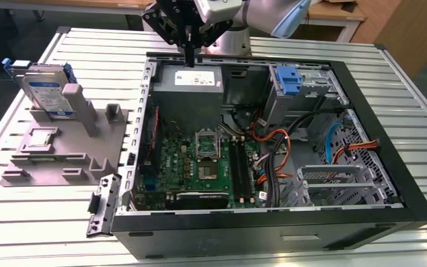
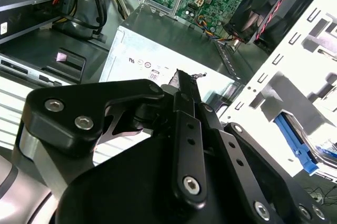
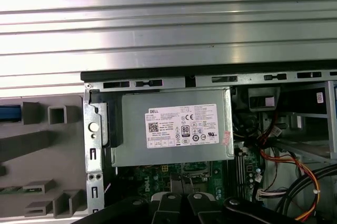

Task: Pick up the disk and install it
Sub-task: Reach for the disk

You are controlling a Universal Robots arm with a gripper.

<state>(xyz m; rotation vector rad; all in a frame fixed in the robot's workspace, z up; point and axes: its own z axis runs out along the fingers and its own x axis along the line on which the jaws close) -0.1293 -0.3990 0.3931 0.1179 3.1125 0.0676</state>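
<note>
My gripper hung over the far left corner of the open case, its tips just above the power supply. The fingers were pressed together, with no gap that I could see and nothing held between them (in the second wrist view they met in one black point over the supply's grey lid).

The disk was well apart from me, outside the case, on the exterior view's left. It stood upright in a slot of the grey fixture, its label turned to the near side and its blue frame showing along the top. The case's left wall stood between my fingers and the disk. The fixture sat on the slatted table, just beside the case.

In the first wrist view the supply's white label lay straight below me. The motherboard lay on the case floor, on the near side of the supply. At the far right of the case a blue bracket sat in the drive cage.
</note>
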